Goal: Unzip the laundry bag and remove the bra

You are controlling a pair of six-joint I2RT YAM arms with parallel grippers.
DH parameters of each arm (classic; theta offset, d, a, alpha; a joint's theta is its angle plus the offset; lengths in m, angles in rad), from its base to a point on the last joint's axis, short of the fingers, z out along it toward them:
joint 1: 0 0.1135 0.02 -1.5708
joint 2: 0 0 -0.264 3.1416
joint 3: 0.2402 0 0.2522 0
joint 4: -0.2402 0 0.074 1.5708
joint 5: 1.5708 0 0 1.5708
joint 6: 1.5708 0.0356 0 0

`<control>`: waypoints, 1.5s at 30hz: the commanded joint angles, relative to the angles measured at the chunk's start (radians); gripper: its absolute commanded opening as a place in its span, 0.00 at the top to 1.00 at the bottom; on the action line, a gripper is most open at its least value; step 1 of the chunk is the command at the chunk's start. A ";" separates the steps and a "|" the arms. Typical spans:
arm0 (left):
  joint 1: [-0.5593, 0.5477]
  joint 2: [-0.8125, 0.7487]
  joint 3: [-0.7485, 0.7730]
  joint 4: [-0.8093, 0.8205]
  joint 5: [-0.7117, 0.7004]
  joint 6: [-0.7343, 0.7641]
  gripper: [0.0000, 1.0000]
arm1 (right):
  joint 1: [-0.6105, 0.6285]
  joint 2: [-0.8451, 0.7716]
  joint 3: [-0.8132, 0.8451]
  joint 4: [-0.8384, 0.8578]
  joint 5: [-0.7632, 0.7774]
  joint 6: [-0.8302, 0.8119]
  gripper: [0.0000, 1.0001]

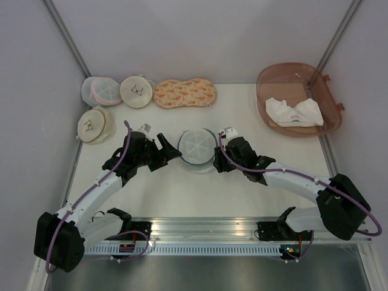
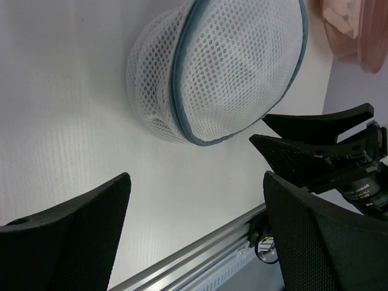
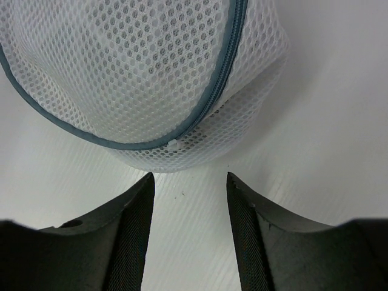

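Note:
The laundry bag (image 1: 197, 148), a round domed white mesh pouch with a grey-blue zipper rim, lies zipped at the table's middle between both grippers. My left gripper (image 1: 170, 149) is just left of it, open and empty; in its wrist view (image 2: 195, 182) the bag (image 2: 230, 66) lies a short way ahead. My right gripper (image 1: 218, 153) is at the bag's right edge, open with nothing between the fingers (image 3: 189, 177). The small white zipper pull (image 3: 174, 145) sits just beyond its fingertips. The bra is hidden.
At the back left are two cream round pouches (image 1: 136, 91) (image 1: 96, 125), a white mesh pouch with pink trim (image 1: 100, 91) and an orange patterned pouch (image 1: 185, 93). A brown tub (image 1: 324, 91) at the back right holds a white cloth (image 1: 294, 112). A metal rail (image 1: 200, 227) runs along the near edge.

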 commanded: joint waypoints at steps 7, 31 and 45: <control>0.003 0.002 -0.023 0.085 0.068 -0.062 0.08 | 0.004 0.111 0.055 0.125 -0.002 -0.011 0.46; 0.003 -0.007 -0.088 0.162 0.130 -0.115 0.12 | 0.067 0.148 0.135 0.174 0.138 -0.043 1.00; -0.178 0.002 -0.213 0.478 -0.020 -0.425 0.01 | 0.121 0.036 0.086 0.179 -0.045 -0.005 1.00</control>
